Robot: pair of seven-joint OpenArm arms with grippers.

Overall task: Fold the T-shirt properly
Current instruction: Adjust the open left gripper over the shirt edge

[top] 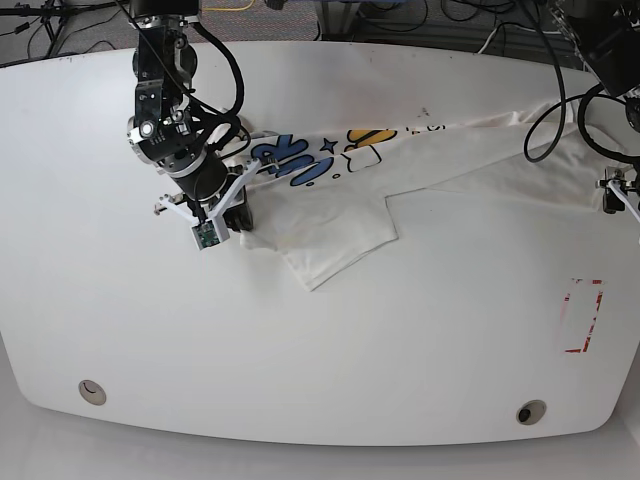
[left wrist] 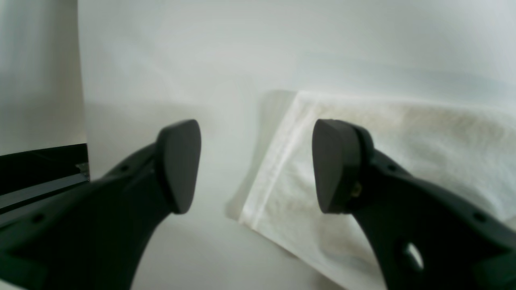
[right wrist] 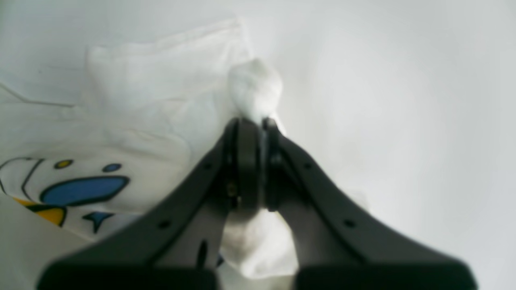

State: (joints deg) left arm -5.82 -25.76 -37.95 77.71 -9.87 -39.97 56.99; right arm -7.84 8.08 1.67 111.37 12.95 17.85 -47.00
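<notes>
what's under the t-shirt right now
The white table lies under the T-shirt. The right gripper pinches one bunched corner. Anything beneath the cloth is covered.

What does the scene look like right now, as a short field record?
shirt: T-shirt spread unevenly across the table, print partly showing
right hand: right hand shut on a bunch of shirt cloth
left hand: left hand open, above a hemmed shirt edge, holding nothing
fold: not finished
</notes>
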